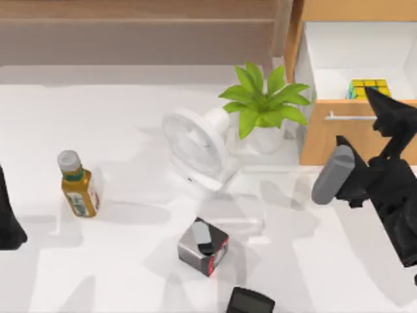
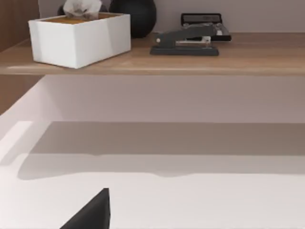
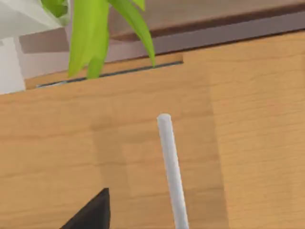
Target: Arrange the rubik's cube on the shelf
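Observation:
The rubik's cube, yellow and green, lies inside the open white drawer of the orange-tan cabinet at the table's right. My right gripper hovers over the drawer's front edge, right beside the cube and partly covering it. In the right wrist view the wooden drawer front and its metal bar handle are close. The shelf is a long light-brown ledge along the back left, and the left wrist view shows the shelf from the front. My left arm stays parked at the table's left edge.
A white fan and a potted plant stand mid-table, left of the cabinet. A bottle stands at the left, with a grey, black and red box near the front. On the shelf sit a tissue box and a stapler.

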